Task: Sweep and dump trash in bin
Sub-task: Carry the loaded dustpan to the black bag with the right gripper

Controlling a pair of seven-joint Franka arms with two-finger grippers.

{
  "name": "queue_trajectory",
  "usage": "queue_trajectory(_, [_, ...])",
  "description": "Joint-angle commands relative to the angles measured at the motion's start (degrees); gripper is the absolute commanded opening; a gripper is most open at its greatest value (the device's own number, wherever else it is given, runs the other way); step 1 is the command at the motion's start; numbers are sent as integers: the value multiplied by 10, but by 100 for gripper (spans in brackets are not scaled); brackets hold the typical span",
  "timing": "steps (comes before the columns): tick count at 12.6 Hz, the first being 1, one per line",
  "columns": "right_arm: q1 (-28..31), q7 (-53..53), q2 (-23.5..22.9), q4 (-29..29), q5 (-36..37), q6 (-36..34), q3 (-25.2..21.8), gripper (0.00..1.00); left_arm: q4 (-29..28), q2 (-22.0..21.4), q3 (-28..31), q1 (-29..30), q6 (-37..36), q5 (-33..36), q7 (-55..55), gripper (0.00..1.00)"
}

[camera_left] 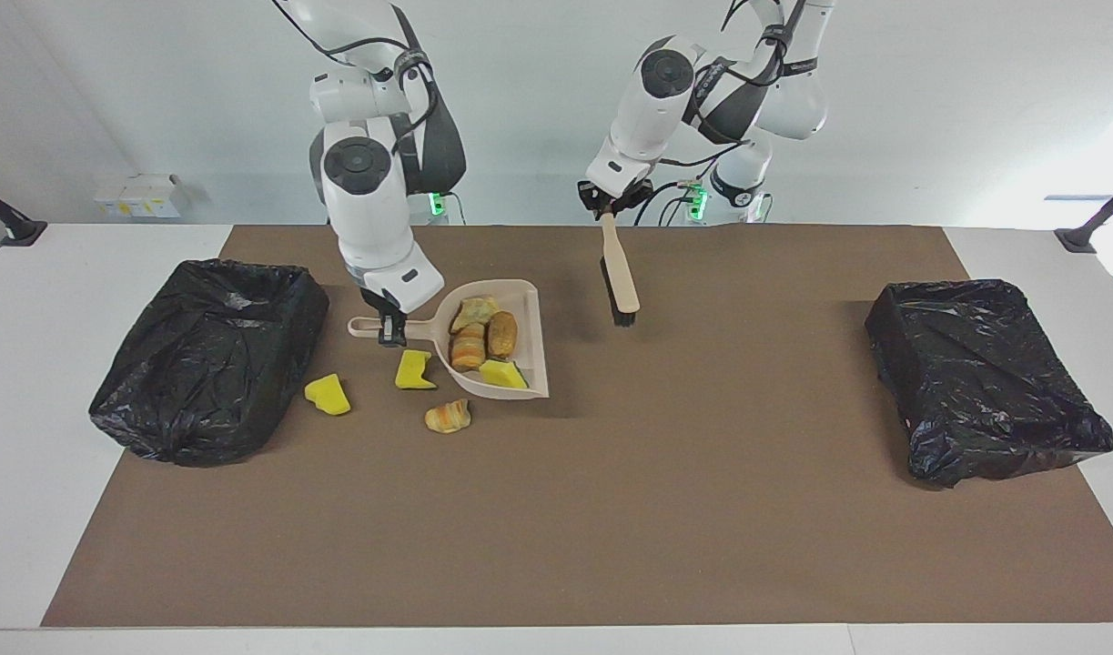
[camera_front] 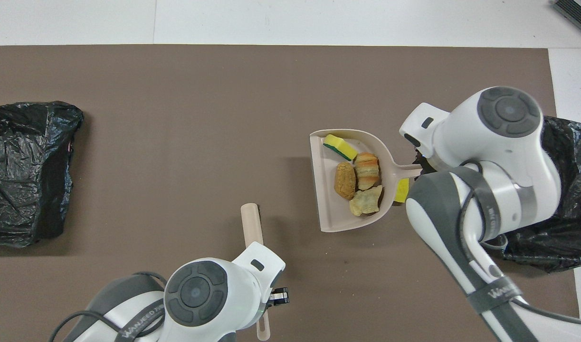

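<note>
Four pieces of trash [camera_left: 483,341] are carried in the beige dustpan [camera_left: 520,305], which is raised clear of the brown mat [camera_left: 611,509] and clamped by its handle in the right gripper [camera_left: 390,332]. Three more pieces are seen loose on the mat beneath and beside the pan: two yellow chunks [camera_left: 328,394] and one golden-brown lump [camera_left: 448,417], close to the black-lined bin [camera_left: 210,359] at the right arm's end of the table. The brush [camera_left: 621,277] is held closed-fisted by its handle in the left gripper [camera_left: 608,207], bristles hanging down off the mat; that arm is moving a little too.

Step judged: the loaded pan is being taken to that bin for dumping. To be done well, the pan should be kept level, lip not dipped, until its open edge is fully over the bin's rim; only then should it be tipped, slowly, so nothing bounces out. A second black-lined bin [camera_left: 984,373] stands at the other end.
</note>
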State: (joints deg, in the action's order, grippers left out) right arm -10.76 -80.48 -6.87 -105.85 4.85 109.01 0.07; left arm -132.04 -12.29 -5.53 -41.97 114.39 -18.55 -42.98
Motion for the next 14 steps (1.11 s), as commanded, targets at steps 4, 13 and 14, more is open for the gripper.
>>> queue_trajectory(4, [114,-133,2,56,-1,-33,0,0,-43,24,3,-24,48,10,-1,0])
queue_trajectory(13, [308,-313,5,76,113,-18,-6,0,-66,44,5,-26,125,9,56,0])
queue_trajectory(14, [317,-306,7,74,143,-7,-6,0,-66,44,5,-21,130,9,56,0])
